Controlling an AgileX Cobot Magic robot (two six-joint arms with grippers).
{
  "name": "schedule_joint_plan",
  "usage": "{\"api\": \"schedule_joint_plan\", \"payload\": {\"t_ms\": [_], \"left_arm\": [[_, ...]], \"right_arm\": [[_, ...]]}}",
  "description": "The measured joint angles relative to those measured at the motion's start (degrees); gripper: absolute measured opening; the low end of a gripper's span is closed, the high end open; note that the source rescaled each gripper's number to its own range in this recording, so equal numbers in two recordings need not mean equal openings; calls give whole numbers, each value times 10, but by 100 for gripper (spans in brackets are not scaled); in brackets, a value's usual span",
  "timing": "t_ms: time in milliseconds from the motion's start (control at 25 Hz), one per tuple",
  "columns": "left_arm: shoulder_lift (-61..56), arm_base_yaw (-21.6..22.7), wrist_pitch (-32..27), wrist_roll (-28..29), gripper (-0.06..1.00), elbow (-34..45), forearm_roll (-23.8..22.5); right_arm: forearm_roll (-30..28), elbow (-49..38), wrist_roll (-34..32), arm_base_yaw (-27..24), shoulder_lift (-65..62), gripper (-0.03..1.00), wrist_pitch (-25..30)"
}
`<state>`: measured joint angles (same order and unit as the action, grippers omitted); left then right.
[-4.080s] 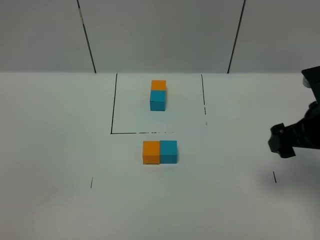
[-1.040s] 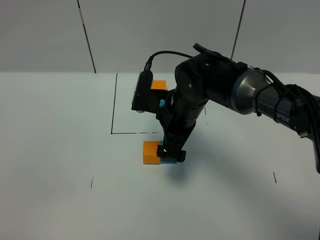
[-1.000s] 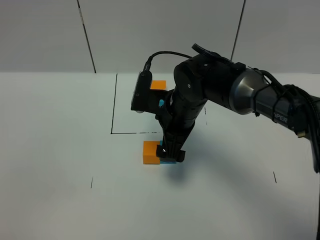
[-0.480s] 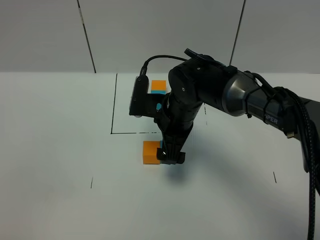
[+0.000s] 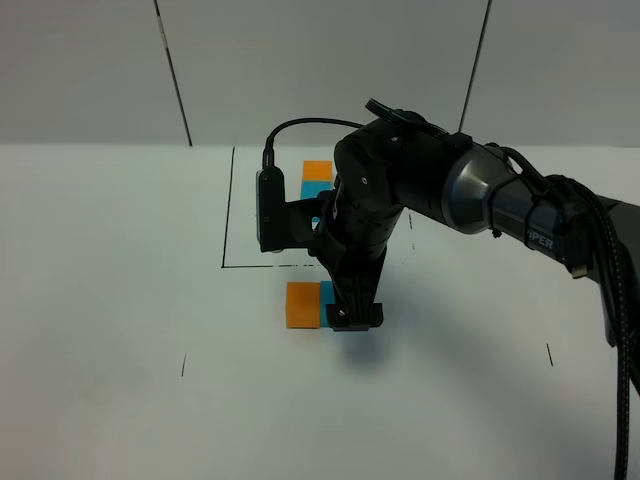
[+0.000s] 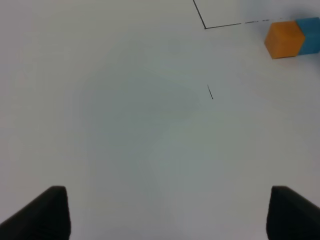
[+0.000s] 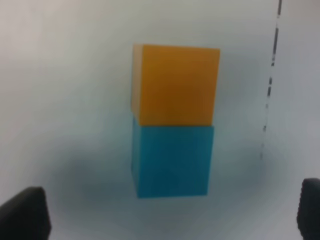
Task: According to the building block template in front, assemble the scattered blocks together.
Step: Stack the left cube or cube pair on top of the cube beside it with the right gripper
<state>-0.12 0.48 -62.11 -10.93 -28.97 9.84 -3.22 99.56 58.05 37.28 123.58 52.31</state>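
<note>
1. We are looking at a white table [image 5: 120, 300] that is filling most of the high view, with a pale panelled wall [image 5: 320, 60] rising behind it.
2. The right arm [image 5: 420, 190] is reaching in from the right and across the middle, bending down over the near centre of the table.
3. A black outline [image 5: 228, 210] is marking off a rectangle at the back of the table, and short tick marks [image 5: 183, 365] are showing nearer the front.
4. Inside that outline the building block template [image 5: 317, 172] is sitting, orange cube behind, cyan cube in front, the two touching; the arm is covering part of it.
5. Just in front of the outline the scattered blocks are lying face to face: the orange block [image 5: 302, 304] on the left and the cyan block [image 5: 326, 293] on its right, mostly hidden by the arm.
6. The right gripper [image 5: 357, 318] is hanging low, just beside the cyan block; its fingers are standing wide apart and gripping nothing. We cannot tell whether it is touching the block or the table.
7. The left gripper [image 6: 165, 215] is hovering over bare table, well apart from the blocks, spread wide and carrying nothing.
</note>
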Motion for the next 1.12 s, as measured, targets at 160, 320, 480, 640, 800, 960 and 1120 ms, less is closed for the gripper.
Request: {"api": "schedule_joint_plan", "payload": {"t_ms": [160, 320, 480, 640, 800, 960, 1120], "left_arm": [[0, 0, 0, 0, 68, 0, 0], [0, 0, 0, 0, 68, 0, 0], [0, 0, 0, 0, 68, 0, 0], [0, 0, 0, 0, 68, 0, 0], [0, 0, 0, 0, 68, 0, 0], [0, 0, 0, 0, 68, 0, 0], [0, 0, 0, 0, 68, 0, 0]], "right_arm": [[-1, 37, -2, 1, 22, 100, 21], [6, 109, -8, 1, 64, 100, 65], [17, 142, -12, 1, 85, 100, 93], [23, 145, -22, 1, 102, 100, 96], [25, 147, -33, 1, 122, 100, 96], [25, 155, -37, 1, 137, 100, 93], [25, 157, -38, 1, 147, 100, 83]]}}
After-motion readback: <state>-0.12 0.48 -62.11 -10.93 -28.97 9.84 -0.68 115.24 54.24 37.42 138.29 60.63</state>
